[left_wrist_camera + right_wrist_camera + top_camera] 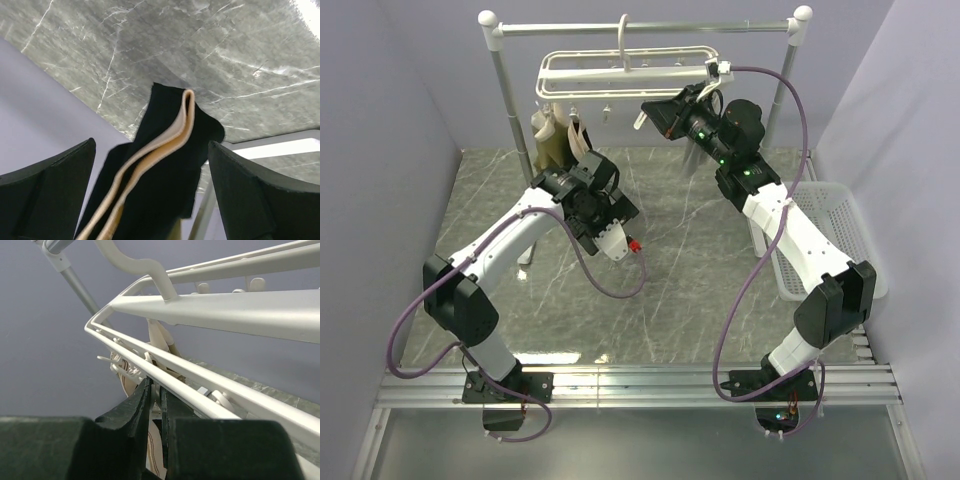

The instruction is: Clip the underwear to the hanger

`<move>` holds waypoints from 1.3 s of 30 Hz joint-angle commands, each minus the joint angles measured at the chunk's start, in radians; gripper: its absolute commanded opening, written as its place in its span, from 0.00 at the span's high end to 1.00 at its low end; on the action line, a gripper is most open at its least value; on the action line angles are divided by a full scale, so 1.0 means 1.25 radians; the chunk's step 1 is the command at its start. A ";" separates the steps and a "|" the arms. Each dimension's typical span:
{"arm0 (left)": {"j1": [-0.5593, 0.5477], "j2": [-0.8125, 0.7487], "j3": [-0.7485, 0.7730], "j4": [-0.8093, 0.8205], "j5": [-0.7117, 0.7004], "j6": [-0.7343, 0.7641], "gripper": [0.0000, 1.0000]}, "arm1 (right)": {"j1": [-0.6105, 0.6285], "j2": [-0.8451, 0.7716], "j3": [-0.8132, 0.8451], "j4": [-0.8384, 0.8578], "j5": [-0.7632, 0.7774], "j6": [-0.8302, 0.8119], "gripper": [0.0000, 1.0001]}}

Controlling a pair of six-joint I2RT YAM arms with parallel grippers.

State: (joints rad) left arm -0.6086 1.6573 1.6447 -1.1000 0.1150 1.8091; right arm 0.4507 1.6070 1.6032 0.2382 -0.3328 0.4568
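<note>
The black underwear (170,165) with its tan waistband hangs folded between the fingers of my left gripper (151,145), which stand wide apart and do not pinch it. In the top view my left gripper (570,165) points down below the left end of the white hanger (620,68), and the underwear is hidden there. My right gripper (655,110) is at the hanger's right part. In the right wrist view it (156,386) is shut on a thin white clip (157,395) under the hanger's rails (210,305).
The hanger's hook is over a metal rail (640,28) on white posts. A tan garment (550,140) hangs from the hanger's left end, also seen in the right wrist view (159,340). A white basket (820,220) stands at the right.
</note>
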 commanded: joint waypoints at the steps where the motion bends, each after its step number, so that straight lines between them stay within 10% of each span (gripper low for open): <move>1: 0.000 -0.026 -0.020 0.039 -0.011 0.068 0.01 | -0.006 0.001 0.031 -0.015 -0.025 0.006 1.00; 22: 0.061 0.071 -0.036 0.185 -0.021 0.208 0.02 | -0.018 0.005 0.023 -0.011 -0.039 0.019 1.00; 25: 0.064 0.088 -0.014 0.187 -0.005 0.202 0.13 | -0.018 0.003 0.018 -0.010 -0.038 0.019 1.00; 32: 0.065 0.103 0.044 0.148 0.098 0.163 0.84 | -0.022 0.007 0.021 -0.011 -0.034 0.022 1.00; 39: 0.072 0.089 0.079 0.060 0.191 0.109 1.00 | -0.029 0.009 0.024 -0.018 -0.036 0.026 1.00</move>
State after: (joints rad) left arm -0.5255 1.7931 1.6947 -0.9390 0.2443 1.9694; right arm 0.4271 1.6093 1.6035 0.2386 -0.3618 0.4828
